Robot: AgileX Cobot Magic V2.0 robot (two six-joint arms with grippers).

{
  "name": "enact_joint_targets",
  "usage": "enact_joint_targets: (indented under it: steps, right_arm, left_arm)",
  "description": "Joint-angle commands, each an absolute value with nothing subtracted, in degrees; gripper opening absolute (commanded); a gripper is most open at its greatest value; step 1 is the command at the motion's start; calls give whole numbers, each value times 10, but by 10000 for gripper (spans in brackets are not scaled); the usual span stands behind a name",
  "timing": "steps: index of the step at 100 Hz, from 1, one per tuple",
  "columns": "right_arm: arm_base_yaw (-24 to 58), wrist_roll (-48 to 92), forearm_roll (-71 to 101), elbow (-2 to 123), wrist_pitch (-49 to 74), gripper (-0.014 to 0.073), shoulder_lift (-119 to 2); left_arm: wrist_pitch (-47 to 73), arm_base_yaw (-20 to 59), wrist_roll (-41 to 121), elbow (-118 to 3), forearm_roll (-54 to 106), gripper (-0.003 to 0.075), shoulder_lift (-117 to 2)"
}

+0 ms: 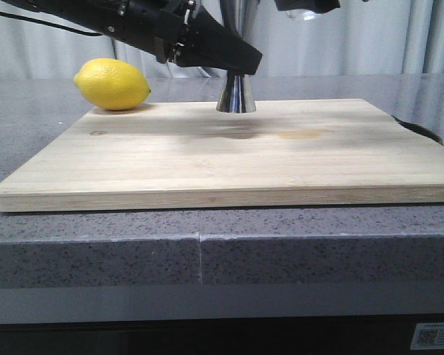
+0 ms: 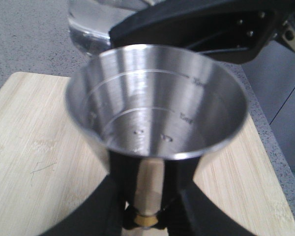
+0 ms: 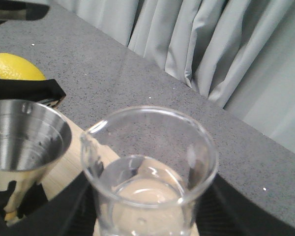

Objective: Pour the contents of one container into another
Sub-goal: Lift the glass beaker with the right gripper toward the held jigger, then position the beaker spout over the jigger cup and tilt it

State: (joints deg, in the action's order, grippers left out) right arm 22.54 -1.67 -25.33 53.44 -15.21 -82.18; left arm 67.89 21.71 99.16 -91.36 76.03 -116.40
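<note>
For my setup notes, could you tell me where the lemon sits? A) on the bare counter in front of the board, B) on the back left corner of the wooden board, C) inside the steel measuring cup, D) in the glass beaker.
B: the lemon rests at the back left corner of the wooden board, left of the steel measuring cup.

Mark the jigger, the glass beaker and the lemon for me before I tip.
jigger (image 2: pixel 157 113): left wrist view, on the inner wall of its upper cup.
glass beaker (image 3: pixel 152 196): right wrist view, on its clear front wall.
lemon (image 1: pixel 112 84): front view, on the middle of its peel.
</note>
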Motion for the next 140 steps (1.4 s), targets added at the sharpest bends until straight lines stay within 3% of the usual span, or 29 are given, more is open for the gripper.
enact_joint_targets:
  steps: [1,140]
  right_arm:
    - [225,-16,-255,556,-196,268,-797]
    - [225,-16,-316,562,-178,268,-797]
  left_arm:
    - [727,223,990,-931,805,51,-1135]
    - [727,241,990,-931,800,51,-1135]
